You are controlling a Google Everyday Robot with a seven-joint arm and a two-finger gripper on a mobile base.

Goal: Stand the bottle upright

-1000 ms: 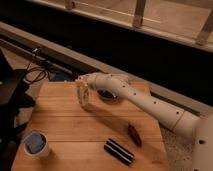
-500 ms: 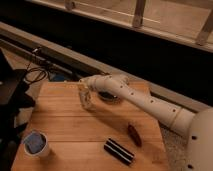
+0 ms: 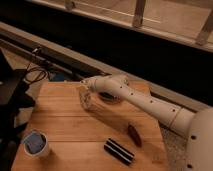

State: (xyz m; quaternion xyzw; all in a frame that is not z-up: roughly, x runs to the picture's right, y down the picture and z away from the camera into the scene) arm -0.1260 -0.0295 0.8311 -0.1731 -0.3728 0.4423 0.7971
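Observation:
A clear plastic bottle (image 3: 88, 101) stands roughly upright on the wooden table (image 3: 60, 115), near its far middle. My gripper (image 3: 85, 94) reaches in from the right on the white arm (image 3: 145, 102) and is open around the bottle's upper part. The bottle's base sits at or just above the tabletop; I cannot tell whether it touches.
A white cup with a blue inside (image 3: 36, 144) stands at the front left. A black striped block (image 3: 119, 151) and a dark red-brown object (image 3: 134, 135) lie at the front right. A dark round dish (image 3: 108, 98) sits under the arm. Cables (image 3: 34, 74) hang off the table's far left.
The gripper and the bottle have moved slightly down. The other objects have not moved.

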